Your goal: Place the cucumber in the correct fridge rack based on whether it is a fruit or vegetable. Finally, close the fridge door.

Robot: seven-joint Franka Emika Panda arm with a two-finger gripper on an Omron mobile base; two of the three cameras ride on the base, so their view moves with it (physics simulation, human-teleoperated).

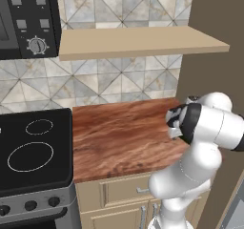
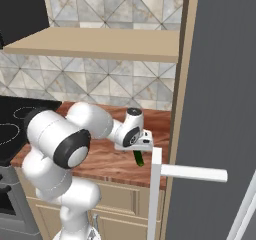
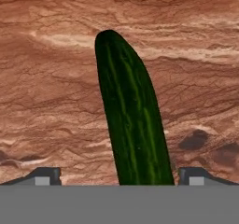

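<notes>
Counter (image 3: pixel 46 78) beneath partly hidden cucumber (image 3: pixel 133 125)

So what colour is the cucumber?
Dark green with lighter green lengthwise streaks; the cucumber shows best in the hand view, over the reddish-brown wooden counter.

light: bright, even | shadows: faint | focus: sharp | glare: none

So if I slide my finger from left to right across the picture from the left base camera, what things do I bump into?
Black microwave with a round dial → black glass stovetop with white ring marks → reddish-brown wooden countertop → white robot arm with dark joints.
</notes>
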